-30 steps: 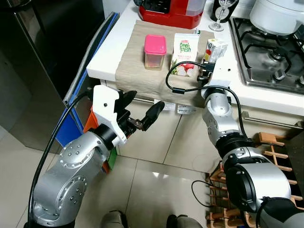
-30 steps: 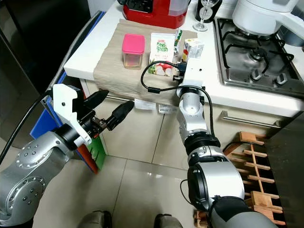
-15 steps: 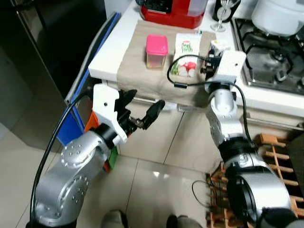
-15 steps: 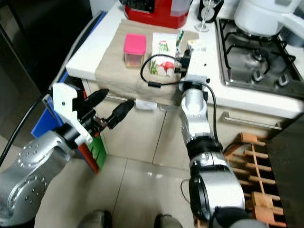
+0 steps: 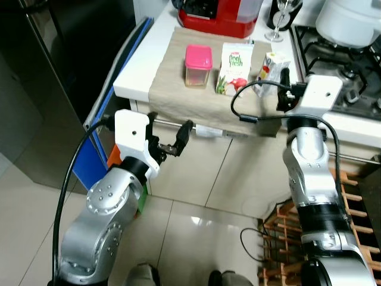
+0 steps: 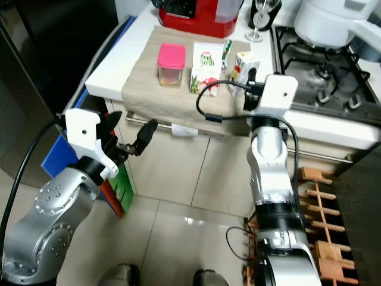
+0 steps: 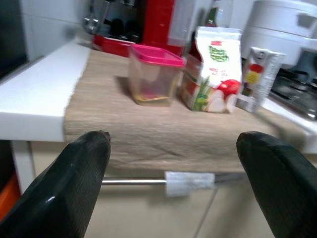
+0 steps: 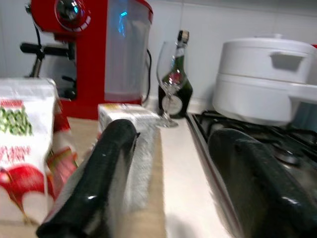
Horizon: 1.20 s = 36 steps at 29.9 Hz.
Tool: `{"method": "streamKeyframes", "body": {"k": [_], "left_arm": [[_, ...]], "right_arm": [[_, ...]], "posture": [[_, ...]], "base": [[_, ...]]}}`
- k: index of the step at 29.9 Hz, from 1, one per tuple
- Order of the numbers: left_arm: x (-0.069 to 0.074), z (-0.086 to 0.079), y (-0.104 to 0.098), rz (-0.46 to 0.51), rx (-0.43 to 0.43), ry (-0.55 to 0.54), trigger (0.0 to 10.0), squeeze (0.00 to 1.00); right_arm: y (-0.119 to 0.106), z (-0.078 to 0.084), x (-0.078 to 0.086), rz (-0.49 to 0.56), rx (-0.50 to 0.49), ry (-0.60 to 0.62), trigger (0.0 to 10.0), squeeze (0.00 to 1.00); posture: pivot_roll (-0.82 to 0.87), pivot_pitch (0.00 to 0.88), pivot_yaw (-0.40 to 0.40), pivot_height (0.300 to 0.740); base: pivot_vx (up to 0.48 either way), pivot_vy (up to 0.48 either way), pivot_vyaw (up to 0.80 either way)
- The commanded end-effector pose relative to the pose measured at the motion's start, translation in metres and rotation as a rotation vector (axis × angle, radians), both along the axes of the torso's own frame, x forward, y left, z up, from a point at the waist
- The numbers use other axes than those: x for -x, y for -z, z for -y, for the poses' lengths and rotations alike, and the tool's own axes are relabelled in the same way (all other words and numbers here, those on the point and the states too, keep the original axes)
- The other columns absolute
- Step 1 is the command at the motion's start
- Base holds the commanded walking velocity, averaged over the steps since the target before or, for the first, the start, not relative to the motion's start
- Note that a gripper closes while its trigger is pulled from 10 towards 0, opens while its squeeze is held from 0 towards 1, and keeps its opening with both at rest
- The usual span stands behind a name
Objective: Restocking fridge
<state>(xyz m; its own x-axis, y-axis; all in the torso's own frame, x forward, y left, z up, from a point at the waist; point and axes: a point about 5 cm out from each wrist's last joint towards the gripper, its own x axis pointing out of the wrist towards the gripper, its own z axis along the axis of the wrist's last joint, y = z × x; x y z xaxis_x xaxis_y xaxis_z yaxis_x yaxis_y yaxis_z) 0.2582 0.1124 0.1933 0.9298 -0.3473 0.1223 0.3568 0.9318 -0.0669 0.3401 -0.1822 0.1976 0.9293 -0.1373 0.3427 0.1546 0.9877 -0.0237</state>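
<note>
Right wrist view puts the small carton point(image 8: 130, 148) just past your right gripper point(image 8: 168, 178), whose fingers are spread and hold nothing, one finger lying across the carton's face. Shift sideways until both fingers straddle it, then close gently; cartons crush. The radish pack point(image 5: 233, 69) beside it reads "Fresh"; the carton's print is too small to read. Your left gripper point(image 5: 169, 138) hovers in front of the counter edge point(image 5: 137, 93), spread wide and unloaded.

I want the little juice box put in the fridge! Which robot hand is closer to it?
The right. The right gripper is up at counter height, right beside the small carton, fingers open. The left gripper hovers just in front of the counter edge, a little above counter height, far off to the carton's left.
</note>
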Motion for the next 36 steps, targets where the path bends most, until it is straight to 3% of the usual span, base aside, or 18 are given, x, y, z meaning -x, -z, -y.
{"method": "streamKeyframes", "body": {"k": [1, 8, 13, 25, 26, 27, 36], "left_arm": [[-0.005, 0.002, -0.002, 0.025, -0.003, -0.016, 10.0, 0.0], [-0.021, -0.016, -0.014, 0.11, 0.064, -0.165, 10.0, 0.0], [-0.017, -0.004, -0.027, 0.169, 0.059, -0.084, 10.0, 0.0], [-0.023, 0.003, -0.022, 0.157, 0.075, -0.049, 10.0, 0.0], [-0.023, 0.002, -0.022, 0.157, 0.072, -0.049, 10.0, 0.0], [-0.024, 0.002, -0.021, 0.157, 0.062, -0.047, 10.0, 0.0], [-0.032, -0.004, -0.014, 0.133, -0.014, -0.095, 10.0, 0.0]], "right_arm": [[-0.002, 0.003, 0.003, -0.002, 0.013, 0.001, 10.0, 1.0], [0.001, -0.005, 0.013, -0.023, 0.036, -0.039, 10.0, 1.0], [0.008, -0.01, 0.028, -0.045, 0.045, -0.068, 10.0, 1.0], [0.011, -0.016, 0.026, -0.087, 0.058, -0.092, 10.0, 1.0], [0.011, -0.016, 0.026, -0.089, 0.059, -0.089, 10.0, 0.81], [0.011, -0.018, 0.025, -0.092, 0.059, -0.093, 10.0, 0.0], [0.016, -0.03, 0.022, -0.111, 0.073, -0.135, 10.0, 0.0]], "posture": [[0.05, 0.057, -0.05, 0.74], [0.01, 0.009, -0.043, 0.74], [-0.02, 0.002, -0.048, 0.74], [-0.02, 0.0, -0.047, 0.74], [-0.02, 0.0, -0.047, 0.74], [-0.02, 0.0, -0.047, 0.74], [-0.01, 0.0, -0.042, 0.74]], "base": [[0.0, 0.0, 0.0], [0.0, 0.0, 0.0], [0.0, 0.0, 0.0], [0.353, -0.02, 0.0], [0.435, 0.0, 0.0], [0.435, 0.0, 0.0], [0.048, 0.0, 0.0]]}}
